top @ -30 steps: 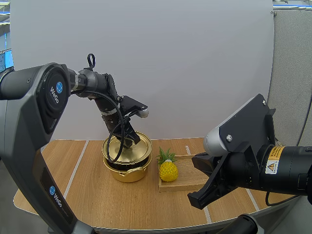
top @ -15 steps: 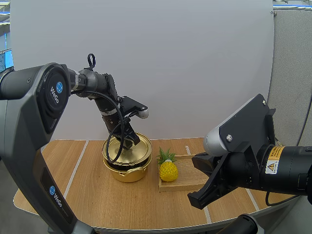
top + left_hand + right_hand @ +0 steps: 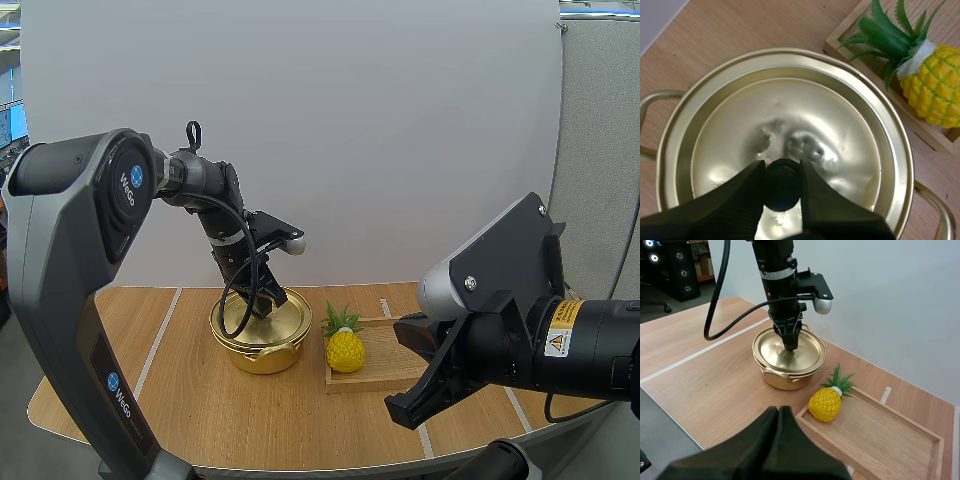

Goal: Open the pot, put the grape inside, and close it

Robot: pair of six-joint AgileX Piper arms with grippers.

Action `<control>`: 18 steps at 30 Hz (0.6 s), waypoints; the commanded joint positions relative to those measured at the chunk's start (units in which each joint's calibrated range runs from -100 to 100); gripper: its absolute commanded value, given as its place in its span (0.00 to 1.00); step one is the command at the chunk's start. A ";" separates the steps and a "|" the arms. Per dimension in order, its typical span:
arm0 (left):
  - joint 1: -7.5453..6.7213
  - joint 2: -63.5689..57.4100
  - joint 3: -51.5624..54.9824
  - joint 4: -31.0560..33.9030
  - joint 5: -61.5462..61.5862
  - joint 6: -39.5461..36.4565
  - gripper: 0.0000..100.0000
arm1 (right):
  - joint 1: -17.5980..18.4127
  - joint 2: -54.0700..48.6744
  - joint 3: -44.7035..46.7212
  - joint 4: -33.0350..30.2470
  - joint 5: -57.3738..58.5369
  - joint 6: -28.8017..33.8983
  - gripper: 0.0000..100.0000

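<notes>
Light wooden table [image 3: 190, 420] fills the bottom half of the high view. A shallow wooden tray [image 3: 395, 362] sits right of centre, with a yellow pineapple [image 3: 345, 351] on its left end, just beside the pot and the only thing crowding it. The gold pot [image 3: 262, 356] is centre-left, its lid [image 3: 287, 312] on top. The lid looks seated on the rim, though I can't tell for sure from up here.

The left arm reaches in from the upper left and bends steeply down. The left gripper [image 3: 263, 300] points almost straight at the lid's middle, and up close its fingers [image 3: 745, 192] pinch the black knob [image 3: 783, 189] between them. The right gripper [image 3: 779, 411] hangs well apart over the table's near edge, lower right, fingers pressed together on nothing.
</notes>
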 commanded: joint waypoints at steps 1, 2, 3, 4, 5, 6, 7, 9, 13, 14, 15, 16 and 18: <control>-0.05 0.11 0.17 -0.33 2.40 0.12 0.00 | -0.19 -0.44 0.19 -0.27 -0.21 0.11 0.00; -0.05 0.11 0.17 -0.33 2.95 0.12 0.00 | -0.19 -0.44 0.19 -0.27 -0.21 0.11 0.00; -0.05 0.11 0.17 -0.33 3.39 0.12 0.00 | -0.19 -0.44 0.19 -0.27 -0.21 0.11 0.00; -0.05 0.11 0.17 -0.33 3.88 0.12 0.00 | -0.19 -0.44 0.19 -0.27 -0.21 0.11 0.00; -0.05 0.11 0.17 -0.33 4.11 0.12 0.00 | -0.19 -0.44 0.19 -0.27 -0.21 0.11 0.00; -0.05 0.11 0.17 -0.33 4.11 0.12 0.00 | -0.19 -0.44 0.19 -0.27 -0.21 0.11 0.00; -0.05 0.11 0.17 -0.33 4.11 0.12 0.00 | -0.19 -0.44 0.19 -0.27 -0.21 0.11 0.00; -0.05 0.11 0.17 -0.33 4.11 0.12 0.00 | -0.19 -0.44 0.19 -0.27 -0.21 0.11 0.00; -0.05 0.11 0.17 -0.33 4.01 -0.27 0.04 | -0.19 -0.44 0.19 -0.27 -0.21 0.11 0.00; -0.05 0.11 0.17 -0.33 3.70 -0.27 0.09 | -0.19 -0.44 0.19 -0.27 -0.21 0.11 0.00; -0.05 0.11 0.17 -0.46 3.54 -0.27 0.20 | -0.19 -0.44 0.19 -0.27 -0.21 0.11 0.00; -0.05 0.11 0.17 -0.76 3.54 -0.27 0.31 | -0.19 -0.44 0.19 -0.27 -0.21 0.11 0.00; -0.05 0.11 0.17 -1.29 3.54 -0.27 0.60 | -0.19 -0.44 0.19 -0.27 -0.21 0.11 0.00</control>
